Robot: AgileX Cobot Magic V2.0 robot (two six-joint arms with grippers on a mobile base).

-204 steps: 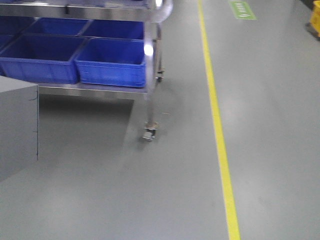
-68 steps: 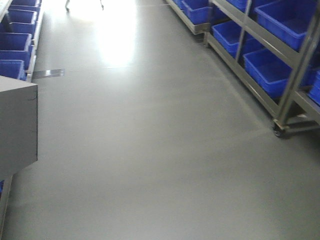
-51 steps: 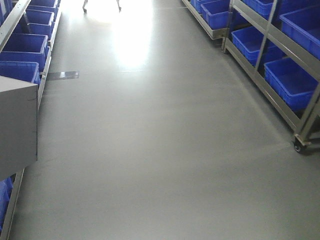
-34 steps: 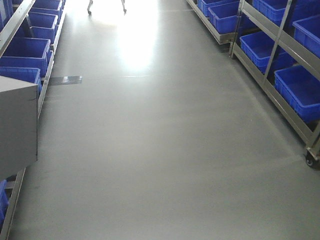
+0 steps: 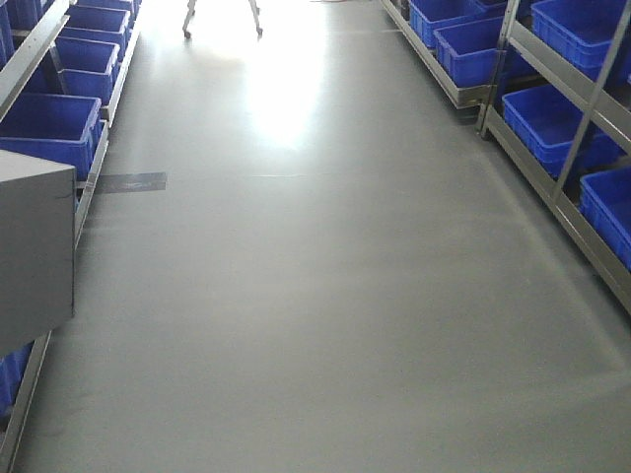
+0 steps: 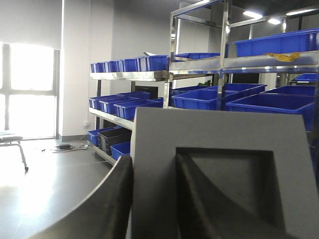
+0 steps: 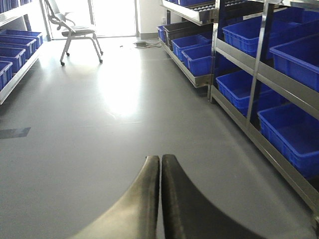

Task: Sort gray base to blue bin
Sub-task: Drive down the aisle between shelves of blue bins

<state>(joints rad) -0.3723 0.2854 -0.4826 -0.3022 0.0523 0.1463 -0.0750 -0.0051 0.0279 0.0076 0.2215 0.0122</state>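
Note:
The gray base (image 6: 219, 169) fills the left wrist view, its square recessed window facing the camera. My left gripper (image 6: 153, 167) is shut on its thick border, one finger outside and one inside the recess. The base also shows as a gray block at the left edge of the front view (image 5: 35, 256). My right gripper (image 7: 160, 160) is shut and empty, held above bare floor. Several blue bins (image 5: 44, 123) sit on the racks on both sides, such as one at the right (image 7: 294, 134). I cannot tell which is the task's bin.
I face a gray-floored aisle (image 5: 315, 296) between two metal racks, the left one (image 5: 89, 187) and the right one (image 5: 562, 187). A wheeled chair (image 7: 75, 30) stands at the far end by a bright window. A dark tape patch (image 5: 128, 182) marks the floor.
The front view swung from a cart and a yellow floor line to this aisle. Over the last second the racks and the floor patch drew nearer. The gray base stays held.

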